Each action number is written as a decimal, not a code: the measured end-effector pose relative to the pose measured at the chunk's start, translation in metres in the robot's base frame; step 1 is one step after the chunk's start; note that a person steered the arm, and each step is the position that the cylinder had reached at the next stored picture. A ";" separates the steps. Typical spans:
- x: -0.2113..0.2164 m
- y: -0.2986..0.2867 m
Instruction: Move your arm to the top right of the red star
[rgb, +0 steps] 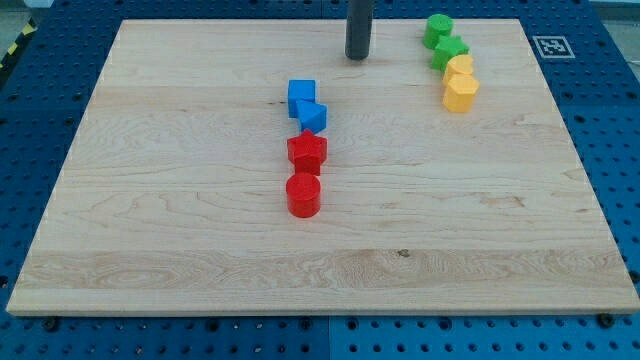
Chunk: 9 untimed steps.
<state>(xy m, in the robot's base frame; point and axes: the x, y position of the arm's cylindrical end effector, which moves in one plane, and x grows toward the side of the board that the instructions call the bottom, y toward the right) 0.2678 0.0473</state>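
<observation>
The red star (307, 152) lies near the board's middle. A red cylinder (303, 195) touches it from below. A blue block (313, 117) touches it from above, with a blue cube (301, 97) just above that. My tip (358, 57) is at the view's top, well up and to the right of the red star, clear of all blocks.
A green cylinder (438, 30), a green block (449, 52), a yellow block (460, 70) and a yellow hexagon (461, 93) form a chain at the top right. The wooden board (200, 250) lies on a blue perforated table. A marker tag (553, 45) sits at the top right corner.
</observation>
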 end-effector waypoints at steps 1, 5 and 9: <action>0.003 0.000; 0.088 0.014; 0.156 0.005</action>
<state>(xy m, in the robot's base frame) 0.4237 0.0527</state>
